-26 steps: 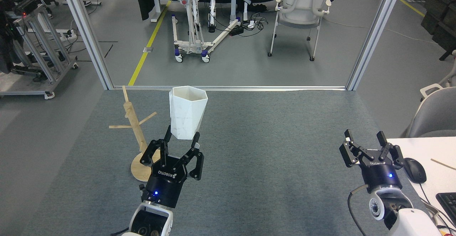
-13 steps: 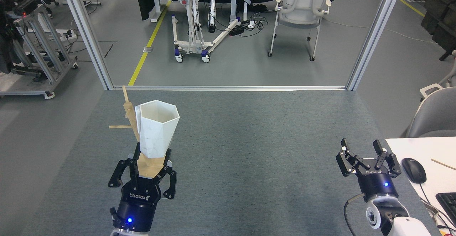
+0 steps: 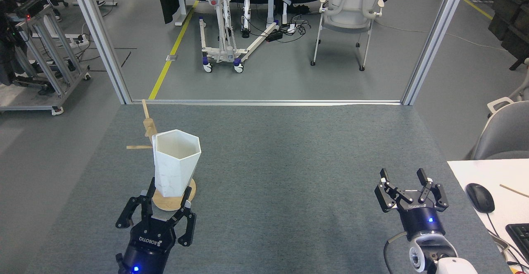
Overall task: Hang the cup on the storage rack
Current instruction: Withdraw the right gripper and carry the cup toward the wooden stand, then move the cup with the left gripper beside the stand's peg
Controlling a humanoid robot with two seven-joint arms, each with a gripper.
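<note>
My left gripper (image 3: 168,201) pinches the upright cup (image 3: 175,167) by its base, against the rack (image 3: 148,135). My right gripper (image 3: 407,183) hovers open and empty over grey carpet (image 3: 289,162).

White cup (image 3: 175,164); pale wooden rack (image 3: 148,131); grey carpet (image 3: 289,162)

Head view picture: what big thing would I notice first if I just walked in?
Probably the white cup, large and bright at left of centre, held by its narrow base in the left gripper. It stands in front of the wooden storage rack, hiding most of its post. At lower right the right gripper hovers over the grey carpet with jaws open and nothing in them.
</note>
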